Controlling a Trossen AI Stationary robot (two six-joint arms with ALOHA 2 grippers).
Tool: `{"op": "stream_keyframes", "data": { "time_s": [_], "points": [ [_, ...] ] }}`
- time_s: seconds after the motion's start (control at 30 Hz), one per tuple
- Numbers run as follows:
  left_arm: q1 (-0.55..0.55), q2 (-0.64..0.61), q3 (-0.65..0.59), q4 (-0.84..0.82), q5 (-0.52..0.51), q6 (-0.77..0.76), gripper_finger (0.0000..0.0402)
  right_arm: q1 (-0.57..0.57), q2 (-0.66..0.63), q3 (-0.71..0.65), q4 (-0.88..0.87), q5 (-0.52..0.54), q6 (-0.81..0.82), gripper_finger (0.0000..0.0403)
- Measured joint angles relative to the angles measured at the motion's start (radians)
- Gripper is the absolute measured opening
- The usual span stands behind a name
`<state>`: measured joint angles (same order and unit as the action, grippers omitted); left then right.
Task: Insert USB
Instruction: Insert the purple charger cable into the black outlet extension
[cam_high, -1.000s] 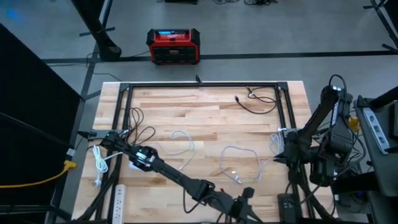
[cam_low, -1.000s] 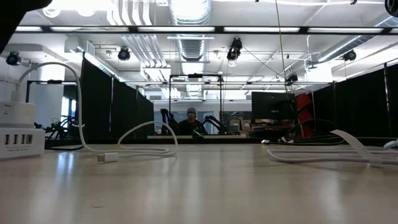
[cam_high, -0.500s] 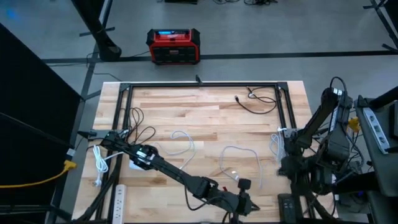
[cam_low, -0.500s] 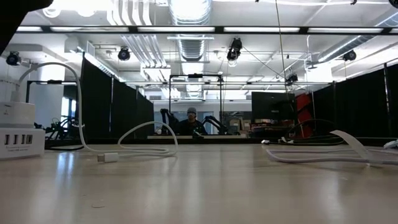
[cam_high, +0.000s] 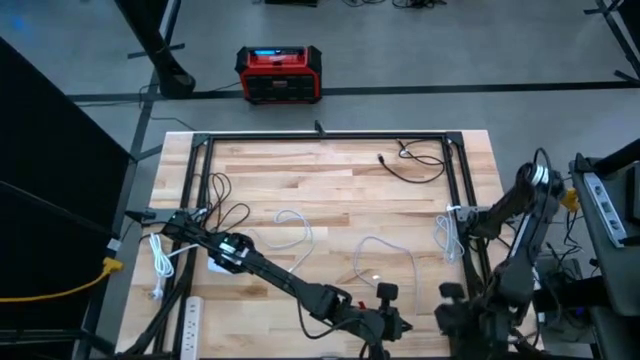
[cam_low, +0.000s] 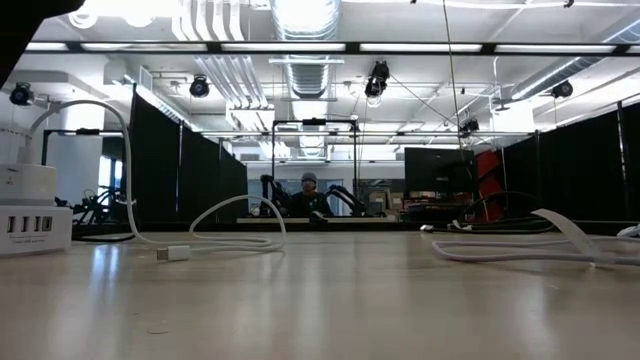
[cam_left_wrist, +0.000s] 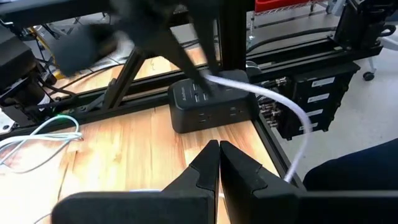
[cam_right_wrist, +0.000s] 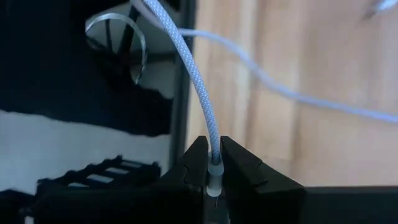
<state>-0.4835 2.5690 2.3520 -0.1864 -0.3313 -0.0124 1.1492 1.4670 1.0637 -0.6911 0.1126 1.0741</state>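
Pinching the white braided cable (cam_right_wrist: 205, 118) just behind its plug, my right gripper (cam_right_wrist: 212, 163) is hovering over the table's near right part, near the black USB hub (cam_left_wrist: 211, 99). Cable is looking light and limp; I am judging the stiff plug collar the best hold. Left gripper (cam_left_wrist: 219, 163), pressed together and empty, is waiting at the near edge.

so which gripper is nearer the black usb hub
right: the right gripper is at the black usb hub, gripping the white cable; the left gripper hangs short of it
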Motion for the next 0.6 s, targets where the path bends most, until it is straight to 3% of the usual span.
{"op": "stream_keyframes", "data": {
  "time_s": [0.27,0.6],
  "points": [
    [0.000,0.000,0.000,-0.005,0.000,-0.001,0.0000,0.010,0.121,0.000,0.145,-0.137,0.013,0.0016],
    [0.000,0.000,0.000,-0.013,0.000,-0.005,0.0000,0.049,0.134,-0.014,0.150,-0.141,0.061,0.0016]
  ]
}}
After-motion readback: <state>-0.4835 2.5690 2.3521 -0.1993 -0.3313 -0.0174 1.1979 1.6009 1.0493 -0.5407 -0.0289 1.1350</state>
